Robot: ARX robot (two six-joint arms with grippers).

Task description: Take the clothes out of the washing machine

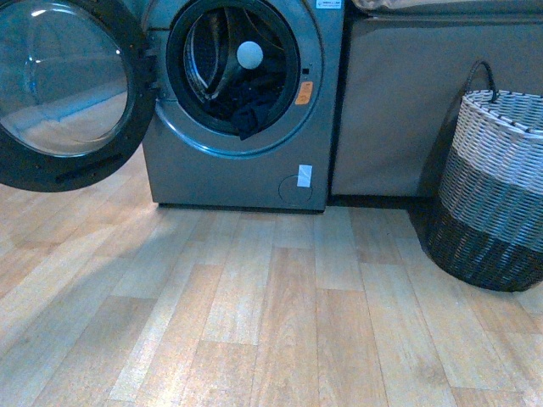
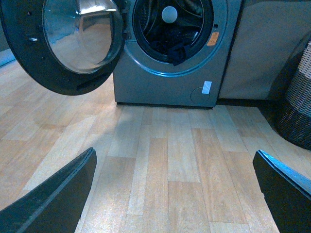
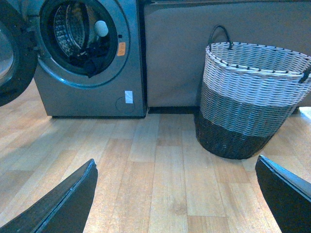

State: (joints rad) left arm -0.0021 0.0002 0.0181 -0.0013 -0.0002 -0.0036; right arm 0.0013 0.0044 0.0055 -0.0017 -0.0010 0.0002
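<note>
The grey washing machine [image 1: 229, 174] stands at the back with its round door [image 1: 59, 85] swung open to the left. Dark clothes [image 1: 251, 110] lie bunched at the bottom of the drum mouth, one fold hanging over the rim. In the left wrist view the washing machine [image 2: 160, 90] and the clothes [image 2: 176, 47] show far ahead. The right wrist view also shows the clothes [image 3: 90, 62] far off. My left gripper [image 2: 175, 194] is open above bare floor. My right gripper [image 3: 176, 196] is open too, well back from the machine. Neither arm shows in the front view.
A small white ball [image 1: 249, 54] sits in the drum above the clothes. A woven two-tone basket [image 1: 496, 182] with a dark handle stands on the wooden floor at the right. A grey cabinet front [image 1: 394, 102] fills the space between machine and basket.
</note>
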